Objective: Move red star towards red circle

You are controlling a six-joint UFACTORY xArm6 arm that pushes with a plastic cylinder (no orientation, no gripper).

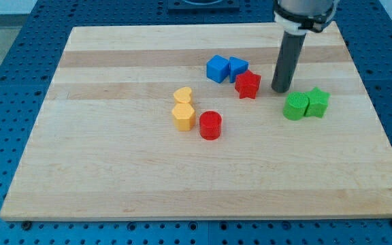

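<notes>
Jawless, my tip (281, 89) stands just right of the red star (248, 84), which touches a blue block (237, 67) above the red circle (210, 125); light, rigid and likely slippery, it wants pushing from its upper-right side.

I count eight blocks on my board (114, 170). Two are red: the red star (248, 84) and the red circle (210, 125). Two are blue: a blue cube (217, 69) and a blue triangle (237, 67). Two are yellow: a yellow heart (183, 94) and a yellow hexagon (183, 116). Two are green: a green circle (295, 107) and a green star (317, 102).
</notes>
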